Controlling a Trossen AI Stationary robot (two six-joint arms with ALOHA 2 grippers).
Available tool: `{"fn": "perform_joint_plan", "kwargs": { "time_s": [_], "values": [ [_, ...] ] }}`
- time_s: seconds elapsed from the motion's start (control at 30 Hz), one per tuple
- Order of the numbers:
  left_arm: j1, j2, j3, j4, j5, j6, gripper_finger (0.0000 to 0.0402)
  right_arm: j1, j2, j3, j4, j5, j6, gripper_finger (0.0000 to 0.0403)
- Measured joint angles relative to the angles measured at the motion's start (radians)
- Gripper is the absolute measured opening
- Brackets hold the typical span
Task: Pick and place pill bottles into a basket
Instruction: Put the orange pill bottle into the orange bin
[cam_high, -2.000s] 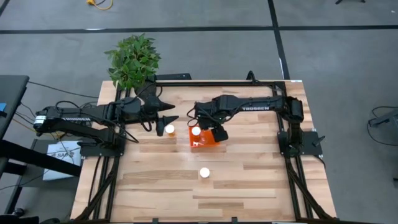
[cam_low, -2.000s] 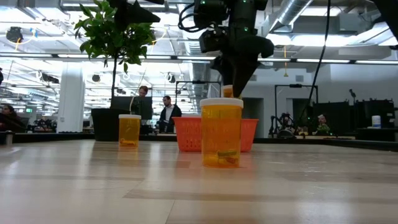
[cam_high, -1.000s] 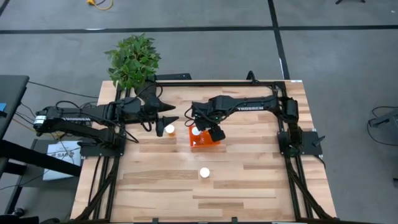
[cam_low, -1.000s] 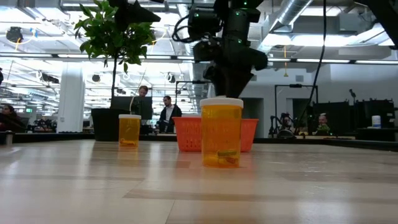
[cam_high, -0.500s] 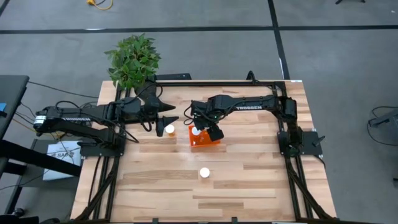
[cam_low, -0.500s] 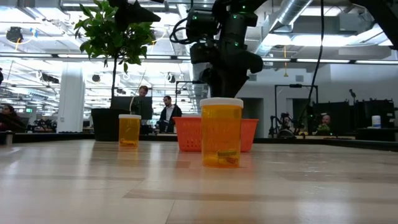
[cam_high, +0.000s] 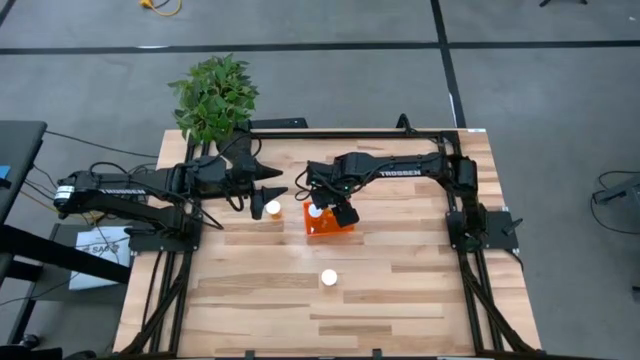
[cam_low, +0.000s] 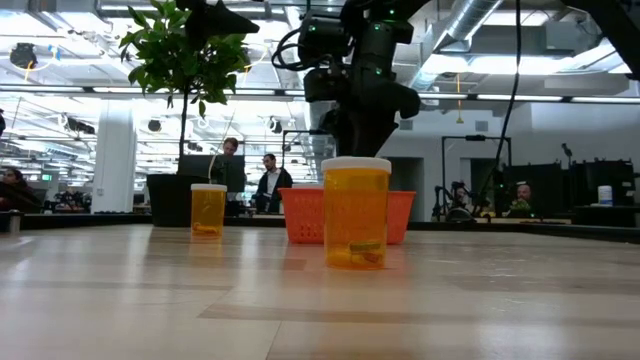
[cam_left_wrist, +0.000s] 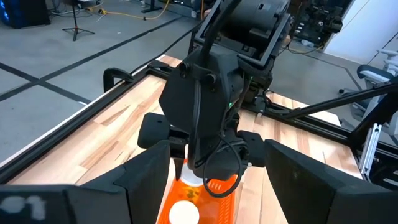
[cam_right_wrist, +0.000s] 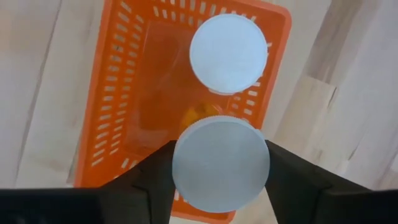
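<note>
My right jaws clamp white-capped orange pill bottle above bright-orange mesh basket. Risk: drop strikes bottle already inside, tips out. Left jaws half-open, empty.

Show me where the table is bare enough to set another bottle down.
The table is bare along the near edge, on both sides of the lone bottle, and on the right between the basket and the frame. It is crowded mid-table: right gripper over the basket, left gripper by another bottle.
</note>
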Motion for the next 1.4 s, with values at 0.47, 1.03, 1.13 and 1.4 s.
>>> {"fn": "perform_joint_plan", "kwargs": {
  "time_s": [0.47,1.03,1.13,1.4],
  "values": [
    [0.0,0.0,0.0,0.003,0.0,0.0,0.0249,0.001,0.0,-0.01,0.008,-0.015,0.02,0.0203],
    [0.0,0.0,0.0,0.003,0.001,-0.012,0.0249,-0.005,0.0,-0.051,0.042,-0.011,0.02,0.0199],
    [0.0,0.0,0.0,0.003,0.001,-0.015,0.0249,-0.007,0.0,-0.051,0.05,-0.011,0.019,0.0196],
    [0.0,0.0,0.0,0.004,0.001,-0.015,0.0249,-0.009,0.022,-0.052,0.02,0.008,0.016,0.0224]
  ]
}}
